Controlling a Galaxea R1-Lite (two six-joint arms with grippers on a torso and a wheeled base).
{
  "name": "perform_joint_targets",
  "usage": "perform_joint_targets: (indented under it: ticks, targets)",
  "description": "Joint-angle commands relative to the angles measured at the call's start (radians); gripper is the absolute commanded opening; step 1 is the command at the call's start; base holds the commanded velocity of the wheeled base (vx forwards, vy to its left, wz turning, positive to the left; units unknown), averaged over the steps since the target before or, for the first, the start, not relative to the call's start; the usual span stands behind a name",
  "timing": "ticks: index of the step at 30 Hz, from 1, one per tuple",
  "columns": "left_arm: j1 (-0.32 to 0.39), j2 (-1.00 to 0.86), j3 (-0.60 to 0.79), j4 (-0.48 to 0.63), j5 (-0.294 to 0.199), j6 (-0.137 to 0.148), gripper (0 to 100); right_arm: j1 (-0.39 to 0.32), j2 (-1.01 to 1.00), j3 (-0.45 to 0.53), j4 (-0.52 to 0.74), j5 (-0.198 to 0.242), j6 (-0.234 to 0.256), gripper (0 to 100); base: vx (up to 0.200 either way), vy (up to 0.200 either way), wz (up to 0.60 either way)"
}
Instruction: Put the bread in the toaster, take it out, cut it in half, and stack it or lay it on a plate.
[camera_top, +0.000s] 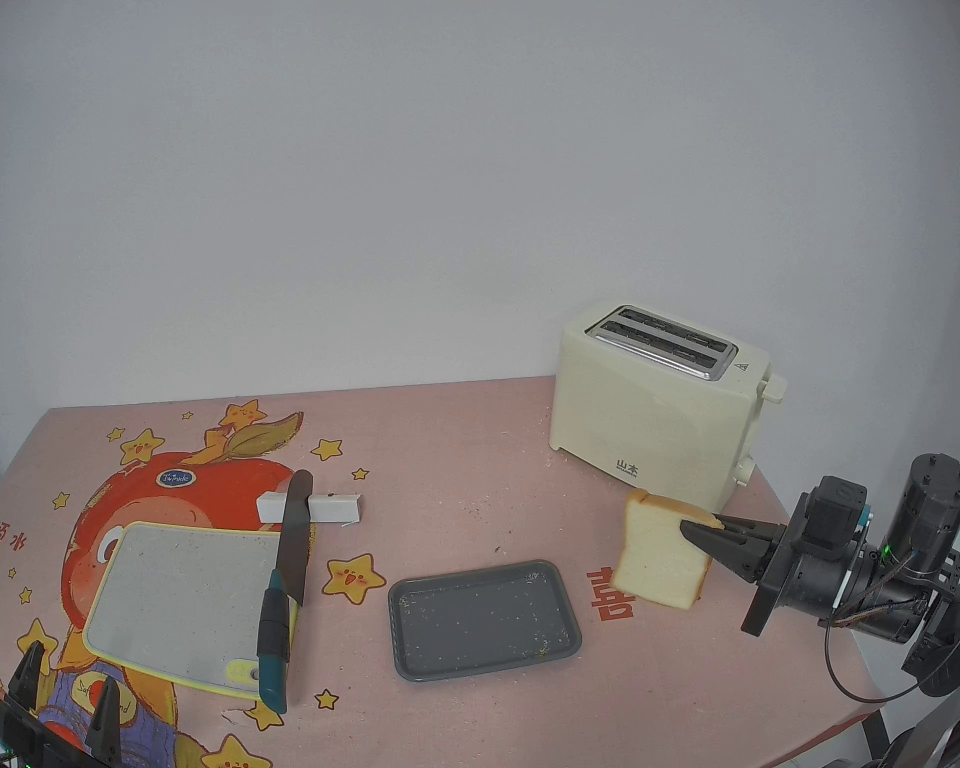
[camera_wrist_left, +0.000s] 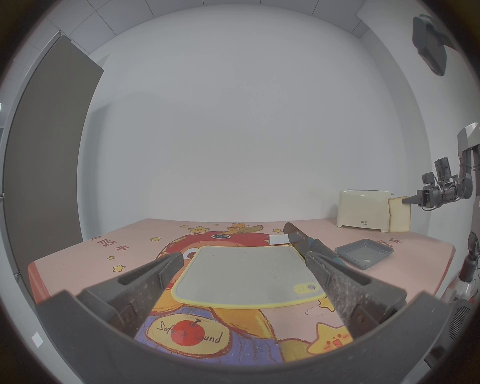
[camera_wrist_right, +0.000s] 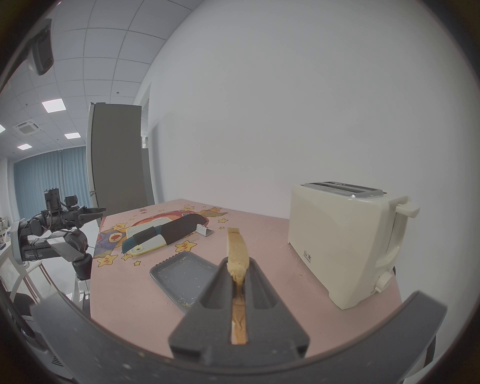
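Left gripper (camera_top: 68, 672) sits low at near table edge by grey yellow-rimmed cutting board (camera_top: 180, 600), fingers spread wide, holding nothing. Right gripper (camera_top: 705, 528) lies approx. level, pointing in from robot's right, fingers clamped on upper edge of white bread slice (camera_top: 660, 555). Slice is upright, just in front of cream two-slot toaster (camera_top: 660, 400).

Risk: the soft slice is gripped at one edge only, so it may tear or swing on lift. A tilted slice would catch the slot rim.
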Motion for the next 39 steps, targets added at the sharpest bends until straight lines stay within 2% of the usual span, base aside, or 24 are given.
perform_joint_targets:
  ticks: [1, 21, 34, 39]
  targets:
    - [0.0, -0.007, 0.018, 0.0, 0.001, -0.001, 100, 0.001, 0.006, 0.003, 0.0, 0.001, 0.0, 0, 0.0, 0.2, 0.0]
    - [0.0, -0.007, 0.018, 0.0, 0.001, -0.001, 100, 0.006, -0.003, -0.001, -0.003, 0.001, 0.0, 0, 0.0, 0.2, 0.0]
    - [0.0, -0.007, 0.018, 0.0, 0.001, -0.001, 100, 0.007, -0.035, -0.018, -0.051, 0.008, 0.032, 0, 0.0, 0.2, 0.0]
    - [0.0, -0.007, 0.018, 0.0, 0.001, -0.001, 100, 0.018, -0.038, -0.02, -0.051, 0.008, 0.034, 0, 0.0, 0.0, 0.0]
